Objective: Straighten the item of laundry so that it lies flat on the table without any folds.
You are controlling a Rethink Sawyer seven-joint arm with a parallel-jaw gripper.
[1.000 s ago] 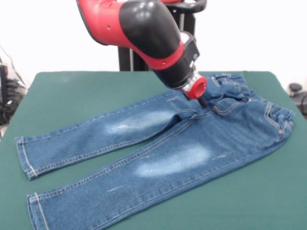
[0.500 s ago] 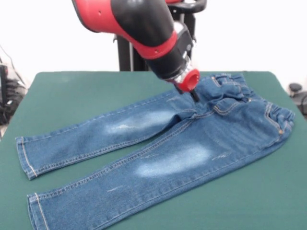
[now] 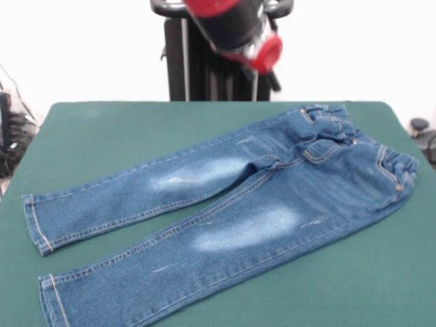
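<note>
The item of laundry (image 3: 225,211), a small pair of blue jeans with pale thigh patches, lies spread on the green table (image 3: 102,129). Its waistband (image 3: 361,143) is at the right and both legs run toward the near left, with hems (image 3: 41,231) by the left edge. Slight wrinkles show around the crotch and the gathered waistband. My gripper (image 3: 274,82) hangs high above the table's far edge, well clear of the jeans, below a red ring (image 3: 267,52). Whether it is open or shut does not show.
The black pedestal column (image 3: 204,61) stands behind the table's far edge. Cables and dark gear (image 3: 12,139) sit beyond the left edge, and a small dark object (image 3: 419,126) beyond the right. Bare green felt surrounds the jeans on all sides.
The arm has lifted off the jeans near the waistband and drawn up and back toward the pedestal. The jeans lie the same as before.
</note>
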